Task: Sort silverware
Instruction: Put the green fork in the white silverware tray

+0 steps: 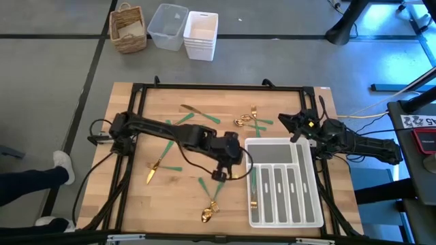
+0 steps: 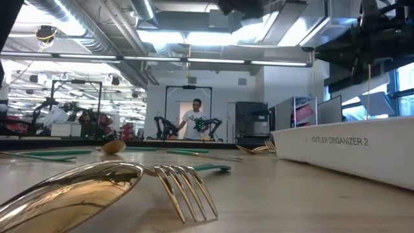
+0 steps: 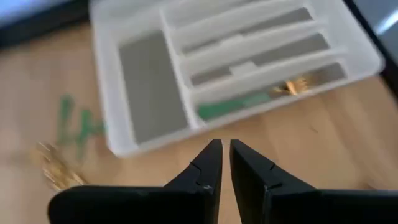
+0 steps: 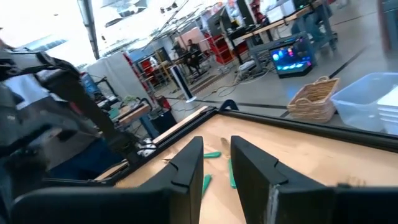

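Note:
Gold-headed, green-handled silverware lies scattered on the wooden table: a knife (image 1: pixel 197 112), a cluster of forks and spoons (image 1: pixel 246 121), a fork (image 1: pixel 154 170), and a spoon with a fork (image 1: pixel 210 209) near the near edge, which the low view shows close up as the spoon (image 2: pixel 90 188). One fork (image 1: pixel 253 194) lies in the leftmost slot of the white tray (image 1: pixel 308 204); the left wrist view shows this fork (image 3: pixel 273 94) too. My left gripper (image 3: pixel 225 148) hovers over bare wood beside the tray's left wall, shut to a sliver and holding nothing. My right gripper (image 4: pixel 216 149) waits by the tray's far right corner, slightly open and holding nothing.
The tray (image 2: pixel 349 147) sits in the table's right half. A wicker basket (image 1: pixel 128 28), a clear bin (image 1: pixel 167 26) and a white crate (image 1: pixel 201 34) stand on the floor beyond the far edge. A person's shoe (image 1: pixel 63 167) shows off the left side. Bare wood lies between the scattered pieces.

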`<state>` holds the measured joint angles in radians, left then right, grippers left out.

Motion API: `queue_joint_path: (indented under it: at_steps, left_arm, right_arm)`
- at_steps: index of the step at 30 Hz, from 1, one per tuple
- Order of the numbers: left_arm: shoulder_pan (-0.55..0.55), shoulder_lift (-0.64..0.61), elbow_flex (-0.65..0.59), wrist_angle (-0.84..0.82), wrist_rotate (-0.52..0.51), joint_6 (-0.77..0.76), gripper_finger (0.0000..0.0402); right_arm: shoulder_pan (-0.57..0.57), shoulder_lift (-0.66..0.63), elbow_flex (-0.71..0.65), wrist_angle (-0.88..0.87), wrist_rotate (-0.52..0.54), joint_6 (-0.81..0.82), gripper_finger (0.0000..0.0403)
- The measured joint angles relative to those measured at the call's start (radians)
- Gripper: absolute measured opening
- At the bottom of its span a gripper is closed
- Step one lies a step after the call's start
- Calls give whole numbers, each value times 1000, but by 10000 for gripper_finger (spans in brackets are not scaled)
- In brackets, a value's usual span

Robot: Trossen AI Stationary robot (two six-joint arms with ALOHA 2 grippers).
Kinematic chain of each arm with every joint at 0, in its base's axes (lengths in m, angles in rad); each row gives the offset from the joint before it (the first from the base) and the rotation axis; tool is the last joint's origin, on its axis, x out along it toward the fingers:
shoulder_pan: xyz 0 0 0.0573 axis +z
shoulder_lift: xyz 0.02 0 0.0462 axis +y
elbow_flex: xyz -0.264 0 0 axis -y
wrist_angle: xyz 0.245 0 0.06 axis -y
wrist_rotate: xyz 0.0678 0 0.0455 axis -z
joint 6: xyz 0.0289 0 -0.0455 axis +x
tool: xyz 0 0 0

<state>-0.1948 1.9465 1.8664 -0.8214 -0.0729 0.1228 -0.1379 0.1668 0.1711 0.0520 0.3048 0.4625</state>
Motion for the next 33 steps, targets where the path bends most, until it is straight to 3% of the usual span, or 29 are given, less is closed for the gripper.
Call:
queue_joint_path:
  at_steps: [5,12,18,33]
  left_arm:
    - [-23,3,-26,-102,54,-115,20]
    - [-62,3,-109,-272,67,-56,19]
    - [-110,3,-234,-137,206,56,19]
    - [-201,14,-419,178,191,271,19]
  right_arm:
    - [0,7,0,0,24,0,83]
    - [0,8,0,7,24,45,83]
    - [0,8,0,12,24,86,83]
    - [0,8,0,7,43,90,83]
